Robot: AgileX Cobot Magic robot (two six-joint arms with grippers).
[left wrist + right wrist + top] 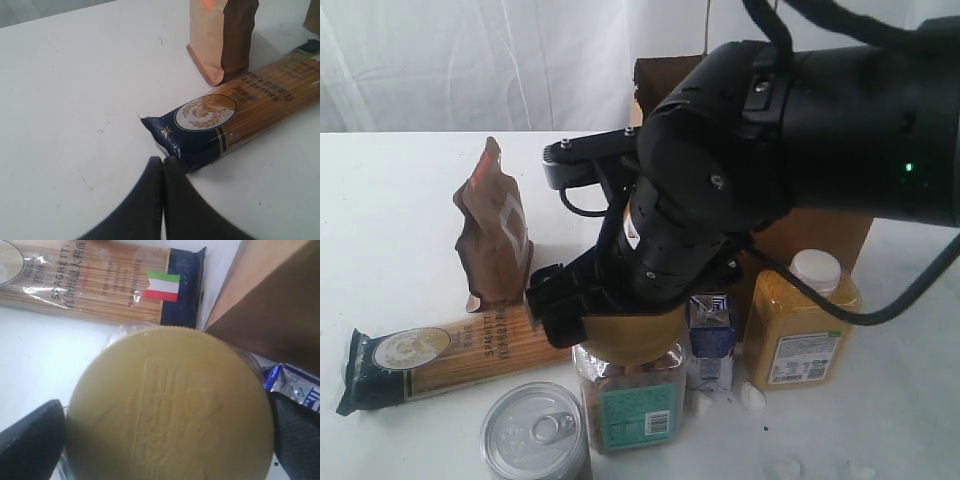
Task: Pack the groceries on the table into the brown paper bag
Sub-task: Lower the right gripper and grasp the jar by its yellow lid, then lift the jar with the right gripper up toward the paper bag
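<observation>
My right gripper [620, 325] [167, 440] sits over the clear jar [632, 405], open, a finger on each side of its tan lid [170, 405]; the jar stands on the table [390, 200]. The spaghetti packet [450, 355] [240, 115] [95, 285] lies flat to its left. Behind the packet the brown pouch [495, 235] [222, 35] stands upright. In front stands the silver can [535, 435]. The small blue carton [712, 340] [295, 385] and the yellow bottle [802, 330] stand at the right. The brown paper bag [820, 235] is behind, mostly hidden by the arm. My left gripper [163, 160] is shut and empty beside the packet's dark end.
Small white crumbs [752, 397] lie on the table near the carton and the bottle. The right arm's black bulk [800, 150] covers the middle of the exterior view. A white curtain [470, 60] hangs behind the table. The left arm does not show in the exterior view.
</observation>
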